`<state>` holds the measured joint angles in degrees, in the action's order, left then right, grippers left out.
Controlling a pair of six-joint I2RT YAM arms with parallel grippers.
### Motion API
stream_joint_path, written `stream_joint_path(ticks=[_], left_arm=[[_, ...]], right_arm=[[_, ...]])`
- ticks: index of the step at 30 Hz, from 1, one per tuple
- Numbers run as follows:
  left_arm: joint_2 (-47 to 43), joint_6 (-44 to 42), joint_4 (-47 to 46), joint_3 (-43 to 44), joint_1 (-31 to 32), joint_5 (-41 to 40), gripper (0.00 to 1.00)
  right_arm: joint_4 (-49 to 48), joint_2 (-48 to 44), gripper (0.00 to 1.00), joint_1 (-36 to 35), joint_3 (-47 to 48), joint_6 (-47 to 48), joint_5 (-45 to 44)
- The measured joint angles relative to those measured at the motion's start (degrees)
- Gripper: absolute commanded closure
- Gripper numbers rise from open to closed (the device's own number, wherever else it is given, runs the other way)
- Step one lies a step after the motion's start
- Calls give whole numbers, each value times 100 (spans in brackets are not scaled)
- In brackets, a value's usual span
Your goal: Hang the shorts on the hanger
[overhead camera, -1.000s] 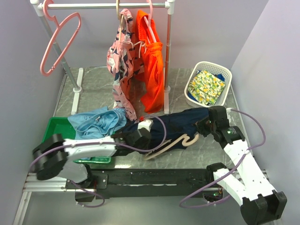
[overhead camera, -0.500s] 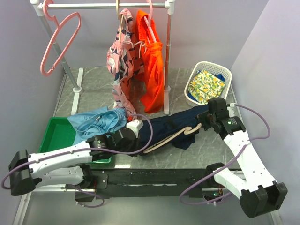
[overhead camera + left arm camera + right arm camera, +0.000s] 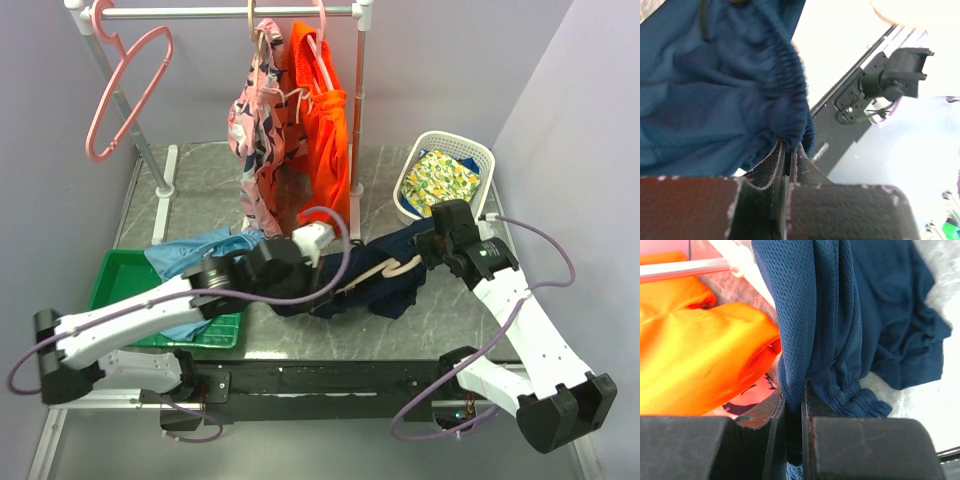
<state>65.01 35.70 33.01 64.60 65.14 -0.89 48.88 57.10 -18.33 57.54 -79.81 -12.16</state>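
The dark navy shorts point(image 3: 385, 280) hang stretched between my two grippers above the table's front middle. The tan hanger point(image 3: 385, 270) lies across the navy cloth, its hook toward the right gripper. My left gripper point(image 3: 318, 272) is shut on the shorts' gathered waistband point(image 3: 787, 107). My right gripper point(image 3: 428, 250) is shut on a fold of the navy mesh cloth point(image 3: 812, 315). In the right wrist view the orange shorts point(image 3: 695, 355) fill the left side.
A rail point(image 3: 230, 12) at the back holds a pink hanger point(image 3: 125, 90), patterned pink shorts point(image 3: 255, 140) and orange shorts point(image 3: 325, 150). A green tray point(image 3: 125, 285) with light blue shorts point(image 3: 200, 255) sits at the left. A white basket point(image 3: 445, 180) stands back right.
My left gripper has risen and moved right and back with the waistband. My right gripper has shifted slightly up and back. The shorts have bunched up between them, lifted off the table.
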Motion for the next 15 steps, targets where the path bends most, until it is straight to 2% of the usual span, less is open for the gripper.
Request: stream_joint_path(ticks=[2, 3, 4, 7, 9, 13, 15], left_arm=[[352, -120, -105, 186, 2, 2, 81], [527, -190, -138, 249, 0, 0, 67], [699, -258, -164, 315, -4, 2, 58], [1097, -459, -264, 424, -15, -9, 45], [1211, -564, -326, 428, -39, -26, 30], [1211, -809, -313, 527, -131, -162, 15], [1196, -946, -271, 662, -166, -254, 10]], right_arm=[[17, 118, 100, -96, 155, -57, -48], [15, 164, 100, -118, 190, -72, -48], [13, 208, 100, -131, 203, -85, -52], [70, 295, 100, -105, 162, -140, -52], [42, 291, 100, -57, 7, -199, -42], [48, 293, 100, -2, -168, -258, 42], [44, 313, 100, 13, -210, -256, 118]])
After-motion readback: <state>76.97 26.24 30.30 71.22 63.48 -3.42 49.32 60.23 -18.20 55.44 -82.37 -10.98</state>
